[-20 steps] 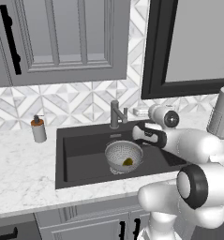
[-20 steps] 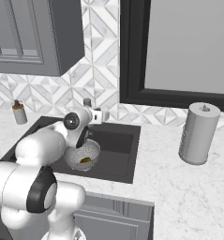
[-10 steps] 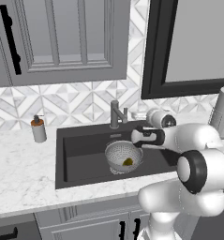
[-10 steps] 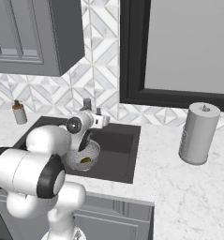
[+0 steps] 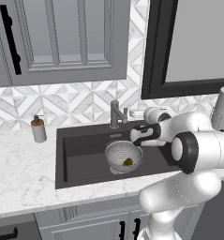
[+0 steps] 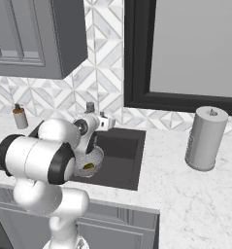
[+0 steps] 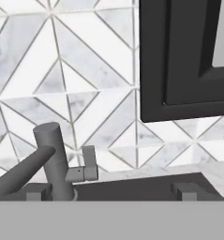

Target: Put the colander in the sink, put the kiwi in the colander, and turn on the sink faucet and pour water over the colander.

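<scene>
Since the earlier frames, the arm has swung its forearm and hand toward the back of the basin, bringing the gripper (image 5: pixel 136 136) closer to the sink faucet (image 5: pixel 115 114); the colander, kiwi and faucet have not shifted.

Colander (image 5: pixel 124 156): sits inside the sink (image 5: pixel 80 154), right of the basin's centre in the left base view and just below the middle of the frame. In the right base view the colander (image 6: pixel 90 163) appears at lower left of centre, partly covered by the arm.

Kiwi (image 5: pixel 128 162): lies inside the colander, toward its right side in the left base view. In the right base view the kiwi (image 6: pixel 89 166) rests low in the bowl.

Sink faucet: stands at the rear rim of the sink, above the colander in the left base view. In the hand view the sink faucet (image 7: pixel 54 161) occupies the lower left, with the upright post, the spout running off toward the left edge and the small side lever pointing right.

Gripper: held level over the rear right part of the basin, just right of the faucet and apart from it. The fingers stand spread wide, with nothing between them. In the hand view the fingertips (image 7: pixel 185 191) rise at the bottom edge, well apart.

Surroundings: a soap dispenser (image 5: pixel 38 130) stands on the counter (image 5: pixel 19 173) at the left of the left base view. A paper towel roll (image 6: pixel 205 138) stands on the counter at the right of the right base view. A dark-framed window (image 6: pixel 185 53) fills the upper right.
</scene>
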You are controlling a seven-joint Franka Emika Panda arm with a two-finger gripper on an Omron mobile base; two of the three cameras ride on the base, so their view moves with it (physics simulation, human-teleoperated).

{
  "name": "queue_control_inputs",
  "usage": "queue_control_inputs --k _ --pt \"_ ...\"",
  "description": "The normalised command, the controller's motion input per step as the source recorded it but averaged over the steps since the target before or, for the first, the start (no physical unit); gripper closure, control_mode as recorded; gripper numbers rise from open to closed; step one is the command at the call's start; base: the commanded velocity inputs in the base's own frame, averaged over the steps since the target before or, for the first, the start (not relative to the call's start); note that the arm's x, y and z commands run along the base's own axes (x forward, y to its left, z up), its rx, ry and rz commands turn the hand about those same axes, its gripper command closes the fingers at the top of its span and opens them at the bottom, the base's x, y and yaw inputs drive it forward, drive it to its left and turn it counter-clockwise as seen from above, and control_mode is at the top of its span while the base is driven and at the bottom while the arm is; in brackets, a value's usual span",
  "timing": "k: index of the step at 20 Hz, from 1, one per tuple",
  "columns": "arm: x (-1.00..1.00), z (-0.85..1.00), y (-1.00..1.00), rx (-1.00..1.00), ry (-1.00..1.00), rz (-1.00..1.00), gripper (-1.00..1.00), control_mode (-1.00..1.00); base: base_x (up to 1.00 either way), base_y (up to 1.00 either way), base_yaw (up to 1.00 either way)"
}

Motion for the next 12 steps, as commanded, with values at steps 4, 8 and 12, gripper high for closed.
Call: queue_control_inputs --k 4,8,12 --pt "0.38 0.0 0.0 0.0 0.0 0.0 -1.0 -1.0 0.0 0.0 0.0" --pt "0.38 0.0 0.0 0.01 0.0 0.0 -1.0 -1.0 0.0 0.0 0.0" --pt "0.43 -0.01 0.0 0.01 0.0 0.0 -1.0 -1.0 0.0 0.0 0.0"
